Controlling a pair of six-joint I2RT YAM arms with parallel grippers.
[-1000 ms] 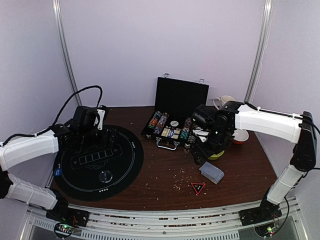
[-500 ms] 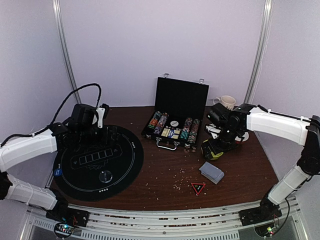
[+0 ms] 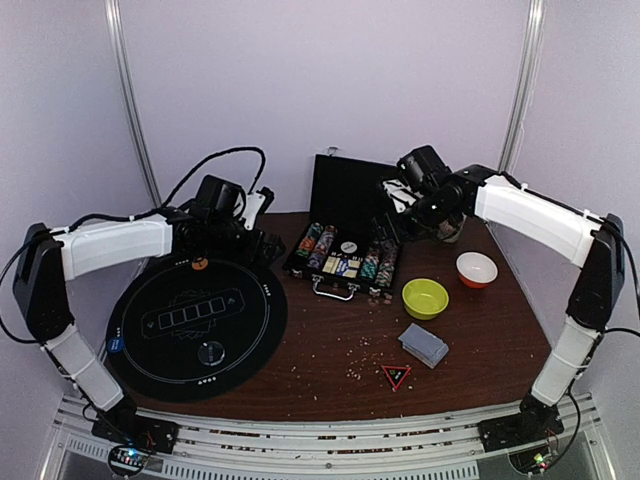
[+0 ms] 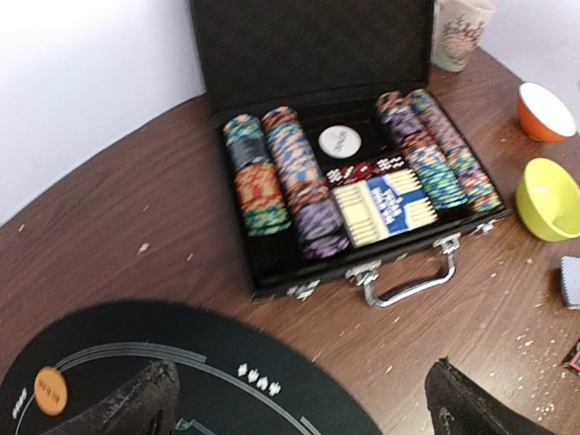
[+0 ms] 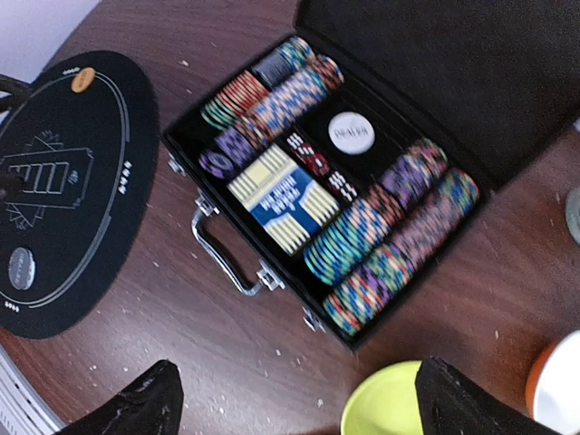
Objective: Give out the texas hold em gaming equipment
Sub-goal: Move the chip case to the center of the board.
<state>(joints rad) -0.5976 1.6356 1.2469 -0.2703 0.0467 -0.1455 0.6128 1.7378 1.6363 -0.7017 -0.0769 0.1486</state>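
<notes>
The open black case [image 3: 345,262] holds rows of poker chips [image 4: 272,186], a white dealer button [image 5: 351,132] and boxed cards [image 5: 285,204]. On the round black mat [image 3: 195,315] lie an orange disc [image 3: 200,263], a clear disc [image 3: 211,351] and a blue disc [image 3: 115,344]. A grey-blue deck [image 3: 423,344] lies right of the mat. My left gripper [image 3: 260,243] hovers open and empty at the mat's far edge, left of the case. My right gripper [image 3: 393,222] hangs open and empty above the case's right side.
A yellow-green bowl [image 3: 425,298] and an orange bowl [image 3: 476,269] sit right of the case. A patterned mug [image 4: 462,27] stands behind them. A red triangle [image 3: 396,376] lies near the deck. Crumbs dot the brown table [image 3: 330,340]. The case lid [image 3: 360,195] stands upright.
My right gripper has lifted away from the yellow-green bowl and swung back over the case. My left arm has swung right from above the mat toward the case.
</notes>
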